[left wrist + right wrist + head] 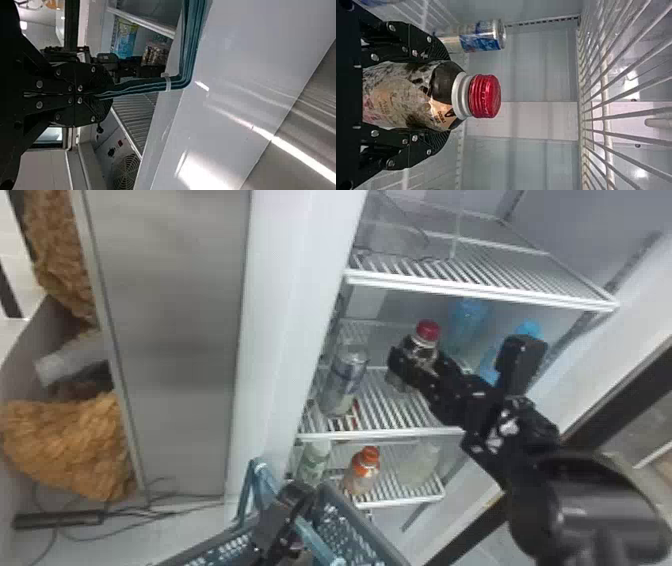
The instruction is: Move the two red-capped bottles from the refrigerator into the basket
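In the head view my right gripper (417, 362) is inside the refrigerator at the middle shelf, shut around the body of a dark bottle with a red cap (428, 331). The right wrist view shows that bottle (443, 95) between the two fingers of the right gripper (440, 95), its cap beyond their tips. My left gripper (295, 507) is shut on the handle of the blue-grey basket (350, 525), below and left of the shelves. In the left wrist view, the left gripper (106, 95) pinches the teal handle (146, 84).
A silver can (345, 377) stands left of the right gripper, with blue bottles (470, 315) behind and to the right. An orange-capped bottle (363, 470) stands on the lower shelf (400, 501). The upper wire shelf (480, 292) overhangs the middle one. A white frame (290, 315) borders the left side.
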Motion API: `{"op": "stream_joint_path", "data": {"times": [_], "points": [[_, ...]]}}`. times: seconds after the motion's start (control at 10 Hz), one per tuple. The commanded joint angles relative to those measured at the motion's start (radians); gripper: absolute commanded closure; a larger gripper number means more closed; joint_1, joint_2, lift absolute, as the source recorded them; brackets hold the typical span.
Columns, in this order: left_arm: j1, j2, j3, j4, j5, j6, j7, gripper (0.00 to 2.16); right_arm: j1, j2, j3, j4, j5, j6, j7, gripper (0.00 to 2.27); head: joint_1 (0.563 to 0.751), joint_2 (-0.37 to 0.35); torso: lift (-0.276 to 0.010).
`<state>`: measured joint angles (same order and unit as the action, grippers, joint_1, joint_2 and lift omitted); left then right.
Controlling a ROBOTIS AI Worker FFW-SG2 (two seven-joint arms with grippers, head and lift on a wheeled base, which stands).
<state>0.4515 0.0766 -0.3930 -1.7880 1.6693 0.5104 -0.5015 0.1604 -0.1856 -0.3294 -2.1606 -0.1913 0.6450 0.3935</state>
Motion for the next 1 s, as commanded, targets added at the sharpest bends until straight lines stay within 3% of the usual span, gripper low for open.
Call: {"op": "stream_joint_path", "data": {"times": [0.0,0.3,0.6,0.9], "points": [[-0.002,0.002,-0.004,0.0,0.0,0.0,0.0,1.2,0.063,0.0,-0.028,-0.069,-0.016,0.025,0.008,1.28,0.695,-0.35,0.0],[0.0,0.003,-0.008,0.002,0.002,0.002,0.0,1.2,0.198,0.003,-0.089,-0.209,-0.048,0.091,0.047,1.28,0.695,-0.35,0.0],[0.0,0.005,-0.01,0.002,0.002,0.002,0.001,1.2,0.36,0.037,-0.173,-0.388,-0.076,0.158,0.085,1.28,0.695,-0.35,0.0],[0.005,0.005,-0.014,0.005,0.002,0.002,0.001,1.2,0.49,0.063,-0.185,-0.504,-0.13,0.231,0.123,1.28,0.695,-0.35,0.0]]}}
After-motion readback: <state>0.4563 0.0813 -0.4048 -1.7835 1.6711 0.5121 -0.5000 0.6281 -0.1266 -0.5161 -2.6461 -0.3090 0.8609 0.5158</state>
